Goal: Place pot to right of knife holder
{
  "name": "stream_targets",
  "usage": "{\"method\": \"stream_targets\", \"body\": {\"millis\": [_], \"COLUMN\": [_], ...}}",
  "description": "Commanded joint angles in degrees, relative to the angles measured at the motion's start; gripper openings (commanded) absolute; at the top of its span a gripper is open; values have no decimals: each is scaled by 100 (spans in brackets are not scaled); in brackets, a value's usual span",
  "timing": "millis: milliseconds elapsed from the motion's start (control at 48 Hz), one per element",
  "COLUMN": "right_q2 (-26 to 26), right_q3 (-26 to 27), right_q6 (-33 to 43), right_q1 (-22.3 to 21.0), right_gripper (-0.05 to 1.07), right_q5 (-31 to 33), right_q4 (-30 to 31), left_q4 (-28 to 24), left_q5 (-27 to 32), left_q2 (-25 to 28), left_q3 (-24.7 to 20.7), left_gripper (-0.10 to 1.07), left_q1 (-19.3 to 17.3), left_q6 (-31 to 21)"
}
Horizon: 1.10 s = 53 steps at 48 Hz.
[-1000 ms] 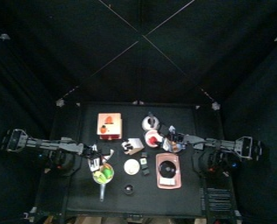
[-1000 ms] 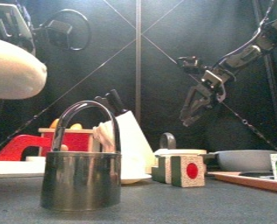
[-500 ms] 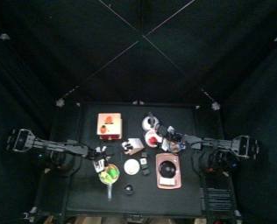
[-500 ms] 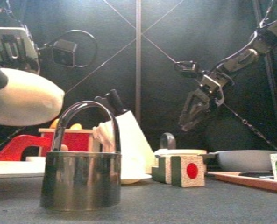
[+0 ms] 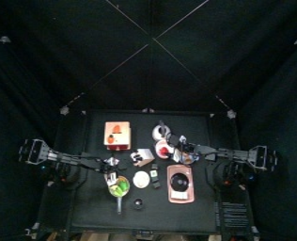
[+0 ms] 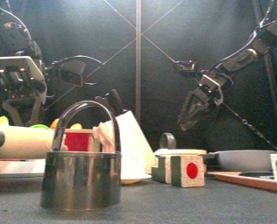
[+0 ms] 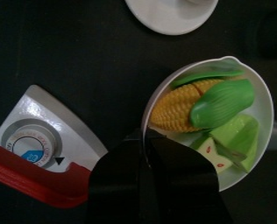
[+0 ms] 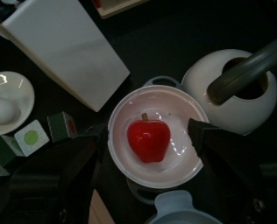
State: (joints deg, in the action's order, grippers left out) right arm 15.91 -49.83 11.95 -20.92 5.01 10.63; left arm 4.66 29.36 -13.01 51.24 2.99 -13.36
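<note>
Left gripper (image 7: 152,171) grips the pot (image 7: 211,118) (food inside).

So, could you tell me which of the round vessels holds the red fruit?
The white bowl, holding one red fruit; the white pot holds corn and green pieces instead.

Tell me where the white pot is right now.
In the top view, the white pot sits at the table's front left, held by the left gripper, just left of the white disc.

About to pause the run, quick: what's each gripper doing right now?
Left gripper: fingers closed on the pot.
Right gripper: fingers open, holding nothing.
</note>
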Motion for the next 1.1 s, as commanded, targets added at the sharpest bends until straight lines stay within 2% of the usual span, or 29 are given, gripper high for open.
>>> {"method": "stream_targets", "body": {"millis": [0, 104, 458, 1083], "right_q2": [62, 53, 35, 35], "right_q3": [132, 132, 141, 141], "right_q6": [-9, -18, -9, -9], "right_q1": [9, 9, 9, 35], "right_gripper": [101, 101, 101, 101], "right_q5": [-44, -44, -44, -44], "right_q4": [9, 9, 53, 44], "left_q4": [-62, -62, -62, -79], "left_q5": [-35, -53, -79, -79], "left_q2": [-18, -9, -18, -88], "left_q3": [-132, -132, -167, -202], "left_gripper": [47, 50, 74, 75], "left_q1": [-18, -26, -35, -44], "left_q6": [-9, 0, 0, -26]}}
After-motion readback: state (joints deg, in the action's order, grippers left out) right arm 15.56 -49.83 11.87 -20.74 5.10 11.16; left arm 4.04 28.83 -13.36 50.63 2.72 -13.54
